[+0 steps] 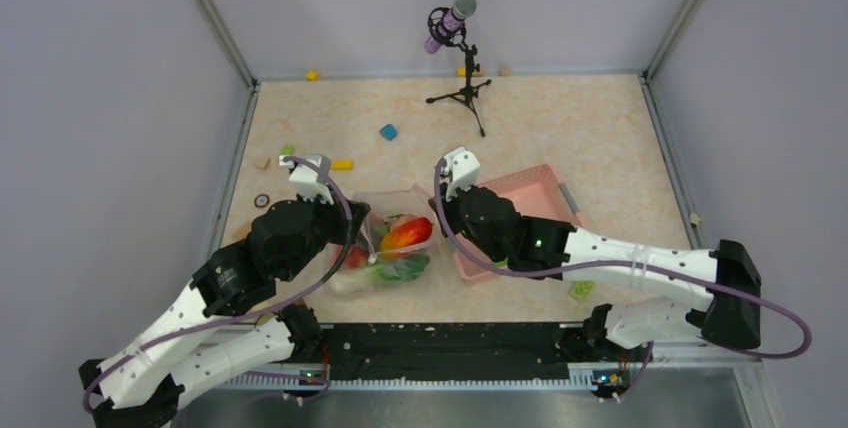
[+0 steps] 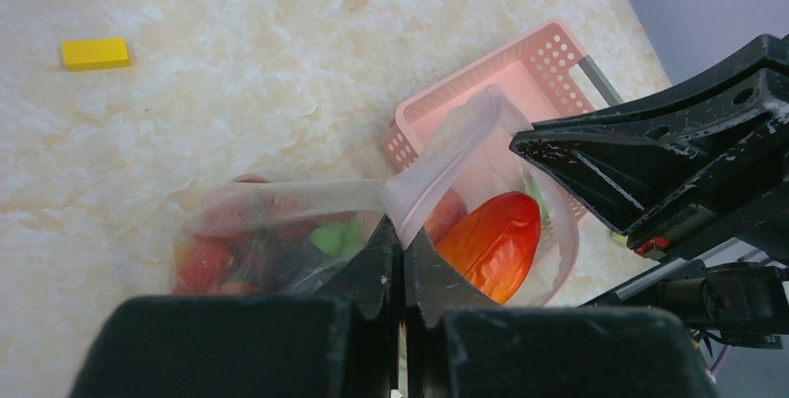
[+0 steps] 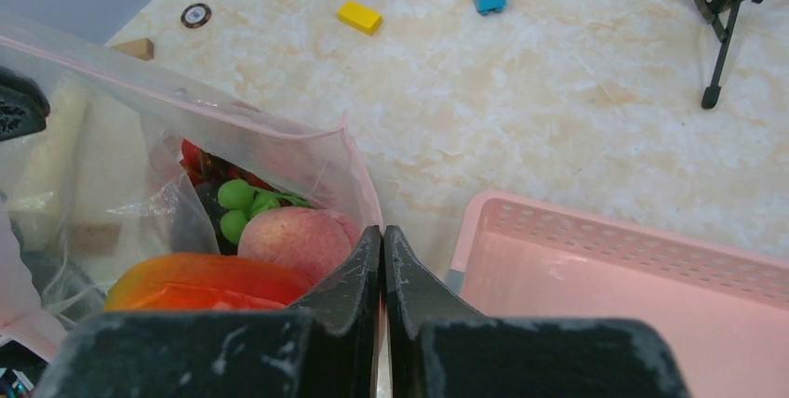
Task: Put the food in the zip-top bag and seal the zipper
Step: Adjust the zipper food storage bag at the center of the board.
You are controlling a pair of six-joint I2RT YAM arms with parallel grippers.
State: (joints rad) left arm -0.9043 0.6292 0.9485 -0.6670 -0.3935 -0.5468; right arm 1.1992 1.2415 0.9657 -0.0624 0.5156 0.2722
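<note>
Left jaws are pinched tight on the bag at its mouth edge. Right jaws are closed on the opposite rim. The mouth gapes between them and the zipper is not pressed. Inside are the mango, pink fruit, green bits and red bits. Food looks loaded, so sealing is what's left. The bag sits on the surface just beside the basket. Loose blocks are scattered about, with a mic stand at the back and plain grey walls.
</note>
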